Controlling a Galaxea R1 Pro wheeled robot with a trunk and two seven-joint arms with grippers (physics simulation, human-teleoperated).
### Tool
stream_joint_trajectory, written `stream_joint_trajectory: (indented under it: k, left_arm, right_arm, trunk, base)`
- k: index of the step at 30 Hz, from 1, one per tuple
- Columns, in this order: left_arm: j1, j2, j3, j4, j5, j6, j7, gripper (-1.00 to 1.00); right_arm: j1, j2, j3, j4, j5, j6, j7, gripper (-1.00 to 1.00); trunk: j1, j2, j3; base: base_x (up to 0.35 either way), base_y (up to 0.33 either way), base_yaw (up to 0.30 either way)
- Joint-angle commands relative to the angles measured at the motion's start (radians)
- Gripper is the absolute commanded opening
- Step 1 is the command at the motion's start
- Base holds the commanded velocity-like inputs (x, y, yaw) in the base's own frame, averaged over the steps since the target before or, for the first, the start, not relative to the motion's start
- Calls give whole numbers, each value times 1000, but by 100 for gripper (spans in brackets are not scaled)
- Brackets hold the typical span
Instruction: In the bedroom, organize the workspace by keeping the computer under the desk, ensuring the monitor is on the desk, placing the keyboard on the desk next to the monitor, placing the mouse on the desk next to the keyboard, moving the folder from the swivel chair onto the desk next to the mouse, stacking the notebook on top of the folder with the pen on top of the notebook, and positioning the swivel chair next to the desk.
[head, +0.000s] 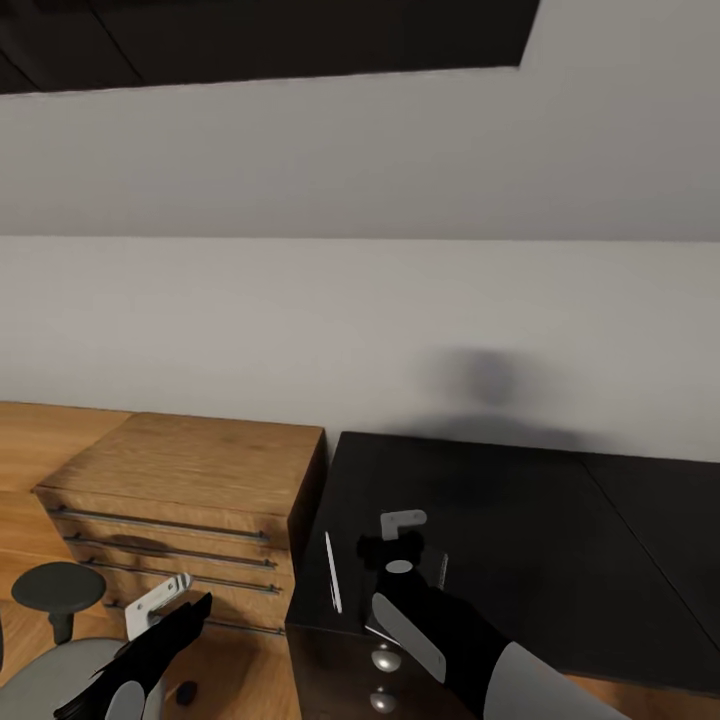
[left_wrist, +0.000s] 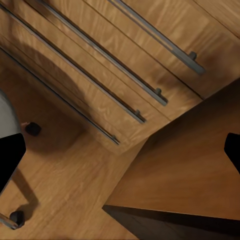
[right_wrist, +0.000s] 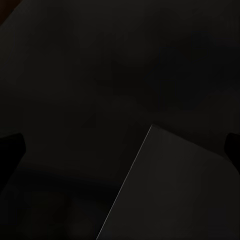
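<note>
Spread jaws on the right gripper (head: 400, 548) hover low over the black desk (head: 560, 520), with a thin dark sheet (right_wrist: 190, 195), maybe the folder, beneath. Left gripper (head: 165, 600) idles open beside the swivel chair (head: 50, 670), likely waiting.

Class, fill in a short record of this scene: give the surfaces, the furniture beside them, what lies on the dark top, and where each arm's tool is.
Main surface: dark desk against a pale wall
Beside it: wooden drawer chest with bar handles, on the robot's left
On the desk: thin white pen near the desk's left edge
Chair: grey swivel chair on the wood floor
Left tool: low, in front of the drawers
Right tool: over the desk; jaw state unclear
</note>
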Motion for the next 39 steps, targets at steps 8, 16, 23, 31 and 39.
stream_joint_trajectory:
  k: [8, 16, 23, 31, 39]
  left_arm:
    - [0, -1, 1, -2, 11, 3, 7, 100]
    - [0, -1, 0, -2, 11, 3, 6, 100]
    - [0, -3, -2, -2, 11, 3, 6, 100]
    - [0, -4, -2, -2, 11, 3, 6, 100]
    - [0, -4, -2, -2, 11, 3, 5, 100]
  right_arm:
    - [-1, -2, 4, -1, -2, 5, -7, 100]
    - [-1, -1, 3, 6, -2, 5, -5, 100]
    - [-1, 5, 3, 60, -3, 6, -5, 100]
    - [-1, 7, 3, 76, -4, 6, -4, 100]
    - [-1, 7, 3, 79, -2, 8, -5, 100]
  trunk:
    - [31, -57, -26]
    - [62, -113, -51]
    - [88, -162, -73]
    - [119, -218, -98]
    - [123, -225, -101]
  base:
    - [0, 0, 0]
    - [0, 0, 0]
    - [0, 0, 0]
    - [0, 0, 0]
    - [0, 0, 0]
